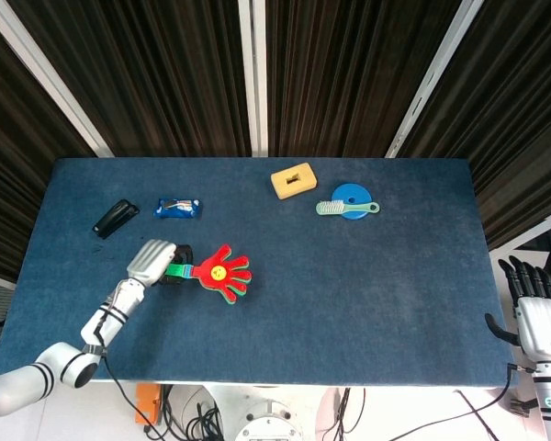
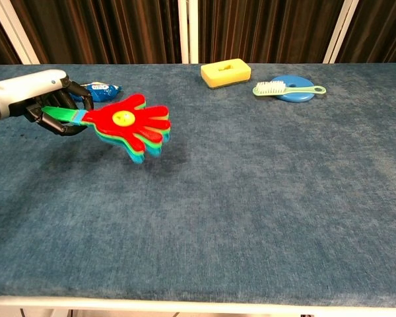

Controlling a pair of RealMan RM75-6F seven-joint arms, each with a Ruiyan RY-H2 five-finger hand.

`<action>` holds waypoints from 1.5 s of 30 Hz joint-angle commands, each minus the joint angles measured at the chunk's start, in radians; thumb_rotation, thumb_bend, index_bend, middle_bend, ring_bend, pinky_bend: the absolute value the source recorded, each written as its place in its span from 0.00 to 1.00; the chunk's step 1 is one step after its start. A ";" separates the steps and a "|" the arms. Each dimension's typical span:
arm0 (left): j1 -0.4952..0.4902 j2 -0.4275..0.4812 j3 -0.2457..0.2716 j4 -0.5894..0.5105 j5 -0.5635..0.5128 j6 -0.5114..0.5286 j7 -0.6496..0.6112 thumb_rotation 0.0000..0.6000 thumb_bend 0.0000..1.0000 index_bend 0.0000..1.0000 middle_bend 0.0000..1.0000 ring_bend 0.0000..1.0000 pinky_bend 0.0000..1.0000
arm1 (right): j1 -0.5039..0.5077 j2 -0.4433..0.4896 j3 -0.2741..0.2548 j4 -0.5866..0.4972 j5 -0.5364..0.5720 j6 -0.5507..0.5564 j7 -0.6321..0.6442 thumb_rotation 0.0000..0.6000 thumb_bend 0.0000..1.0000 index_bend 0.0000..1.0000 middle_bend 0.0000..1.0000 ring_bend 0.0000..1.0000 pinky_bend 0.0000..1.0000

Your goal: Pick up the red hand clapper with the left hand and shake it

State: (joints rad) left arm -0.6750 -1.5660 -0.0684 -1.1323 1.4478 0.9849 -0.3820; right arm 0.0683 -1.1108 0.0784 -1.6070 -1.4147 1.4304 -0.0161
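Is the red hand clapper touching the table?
Apart. In the chest view, the red hand clapper, held by the left robot hand, hangs above its shadow on the table.

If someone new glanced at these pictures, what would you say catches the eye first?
The red hand clapper, held by its green handle in the left hand and lifted off the blue table at its left side. Next, the yellow sponge and the brush lying on a blue disc at the far edge.
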 commanded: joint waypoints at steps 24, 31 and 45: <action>0.049 0.018 -0.060 0.001 0.016 0.153 -0.197 1.00 0.23 0.96 1.00 1.00 1.00 | -0.002 0.005 0.000 -0.014 -0.011 0.011 -0.006 1.00 0.21 0.00 0.00 0.00 0.00; 0.058 0.025 -0.068 -0.008 0.006 0.159 -0.206 1.00 0.23 1.00 1.00 1.00 1.00 | 0.001 0.001 0.002 -0.016 -0.009 0.009 -0.013 1.00 0.21 0.00 0.00 0.00 0.00; 0.033 0.058 0.003 0.006 0.073 0.107 0.006 1.00 0.61 1.00 1.00 1.00 1.00 | 0.002 -0.008 0.000 -0.001 -0.009 0.003 0.007 1.00 0.21 0.00 0.00 0.00 0.00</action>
State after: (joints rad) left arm -0.6341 -1.5202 -0.0809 -1.1216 1.5097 1.1114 -0.4017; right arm 0.0703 -1.1184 0.0785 -1.6084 -1.4233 1.4336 -0.0093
